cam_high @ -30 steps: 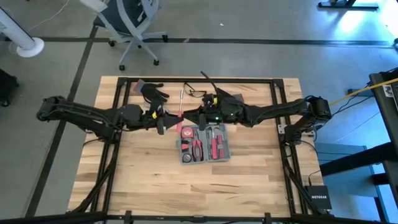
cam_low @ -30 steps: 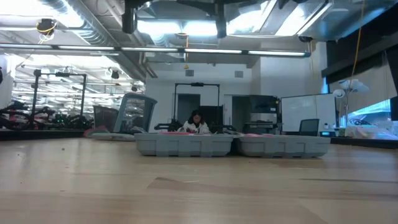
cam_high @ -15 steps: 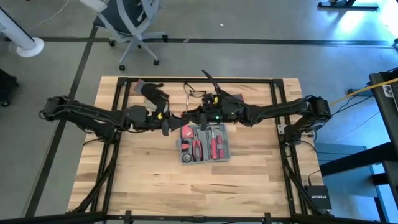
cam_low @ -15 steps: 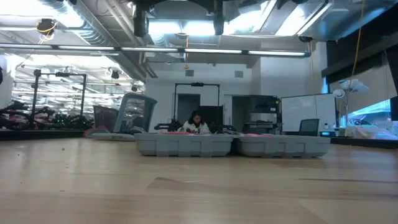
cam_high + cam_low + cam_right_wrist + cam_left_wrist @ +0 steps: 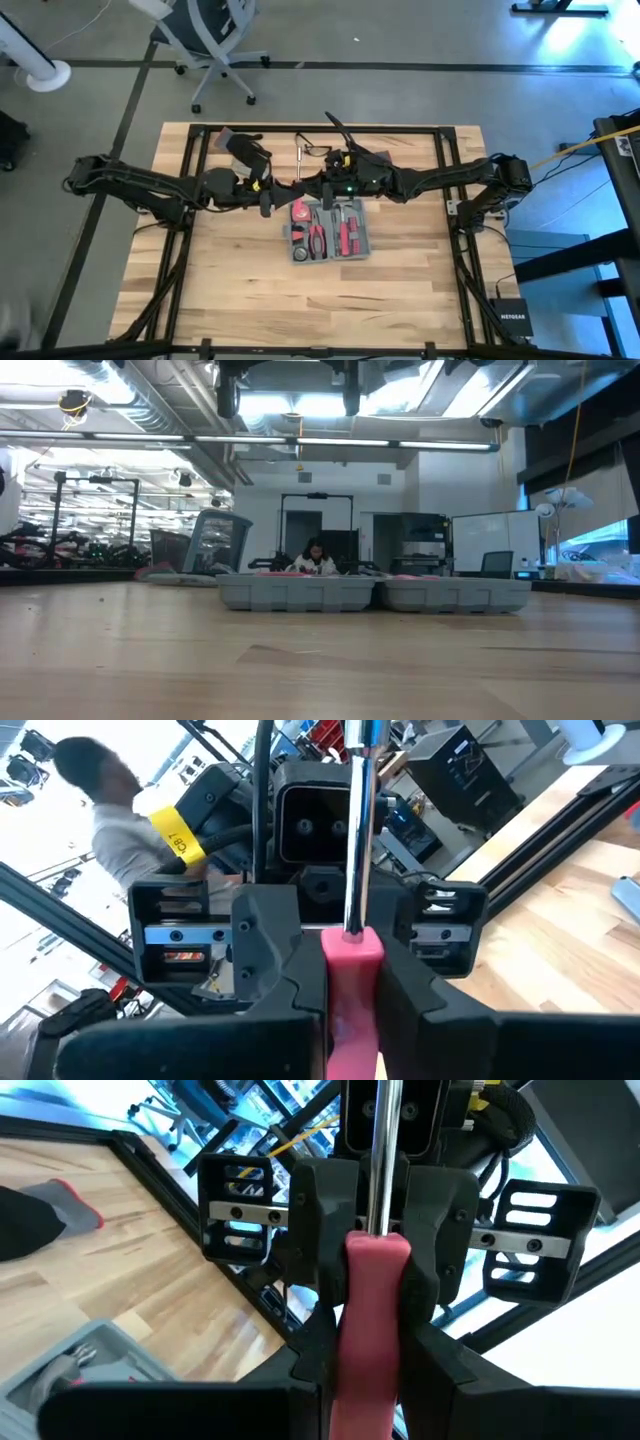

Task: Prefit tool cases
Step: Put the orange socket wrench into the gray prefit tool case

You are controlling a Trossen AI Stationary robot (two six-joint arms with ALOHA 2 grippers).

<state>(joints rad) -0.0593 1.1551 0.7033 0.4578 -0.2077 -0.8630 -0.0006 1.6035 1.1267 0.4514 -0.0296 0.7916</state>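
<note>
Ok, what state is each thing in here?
tool case: open, flat on the table, red-handled tools in its slots.
screwdriver: lifted off the table, held by both grippers.
left gripper: shut on the screwdriver's red handle.
right gripper: shut on the same handle.
glove: lying loose on the table.

Both hands (image 5: pixel 372 1295) clamp red-handled screwdriver (image 5: pixel 370 1310)

floor: grey concrete (image 5: pixel 400 95), dark lines
furniture: office chair (image 5: pixel 212 40), whiteboard (image 5: pixel 483 540)
light: ceiling strips (image 5: pixel 300 405)
</note>
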